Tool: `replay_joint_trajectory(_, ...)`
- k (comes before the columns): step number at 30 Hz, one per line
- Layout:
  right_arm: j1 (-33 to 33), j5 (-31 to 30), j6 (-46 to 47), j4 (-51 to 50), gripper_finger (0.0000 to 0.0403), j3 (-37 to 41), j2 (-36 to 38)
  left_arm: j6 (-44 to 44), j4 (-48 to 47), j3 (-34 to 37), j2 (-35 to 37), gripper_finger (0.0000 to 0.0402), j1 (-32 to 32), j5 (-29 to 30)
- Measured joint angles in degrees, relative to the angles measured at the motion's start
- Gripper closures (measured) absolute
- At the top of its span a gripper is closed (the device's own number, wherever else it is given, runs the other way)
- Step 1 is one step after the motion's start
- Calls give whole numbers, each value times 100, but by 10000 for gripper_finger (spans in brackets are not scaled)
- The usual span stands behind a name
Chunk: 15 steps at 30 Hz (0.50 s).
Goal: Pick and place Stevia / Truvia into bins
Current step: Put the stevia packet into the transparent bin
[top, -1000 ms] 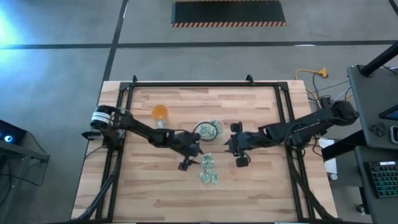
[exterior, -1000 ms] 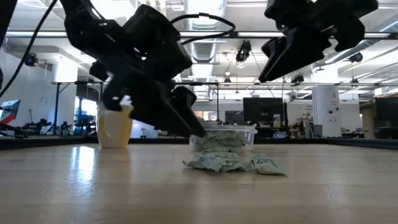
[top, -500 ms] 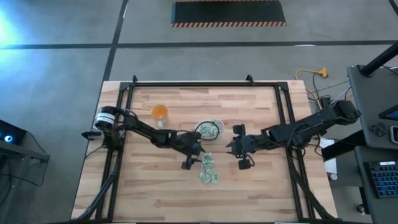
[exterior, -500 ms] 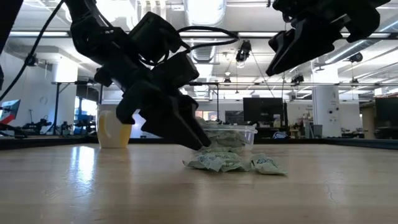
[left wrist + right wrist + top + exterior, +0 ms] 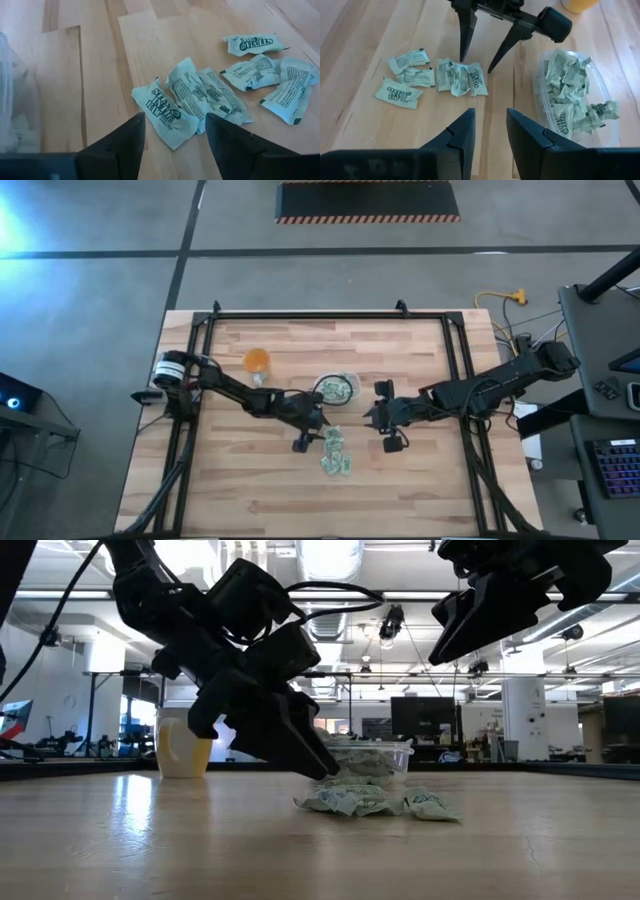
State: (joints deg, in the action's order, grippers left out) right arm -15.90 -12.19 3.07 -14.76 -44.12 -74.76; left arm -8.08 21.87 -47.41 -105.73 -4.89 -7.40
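**Stevia packets loose on the wood, left gripper poised over them**

Stevia packets point(image 5: 167, 111) lie flat in a small scatter on the wooden table point(image 5: 400, 360), just in front of the clear tub point(image 5: 580, 100), which already holds a heap of the same green-and-white packets. In the left wrist view the nearest packet lies slantwise, one short end reaching into the gap between the fingers. It reads "STEVIA IN THE RAW", and the packets beside it carry the same print. Several overlap in a clump; others lie a little apart with their long axes at different angles.

The left gripper point(image 5: 172, 137) is partly open and holds nothing, its tips low over the near edge of the clump. In the right wrist view its fingers point(image 5: 464, 35) point down at the packets.

The right gripper point(image 5: 490, 132) hangs higher, beside the tub, fingers narrowly parted and empty.

An orange round object point(image 5: 257, 361) stands well apart, to the left of the tub.
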Motion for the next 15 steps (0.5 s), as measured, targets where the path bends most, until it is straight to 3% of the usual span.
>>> replay_joint_trajectory(15,-9,20,57,-9,305,11,0,22,-35,-292,-405,213,0,-18)
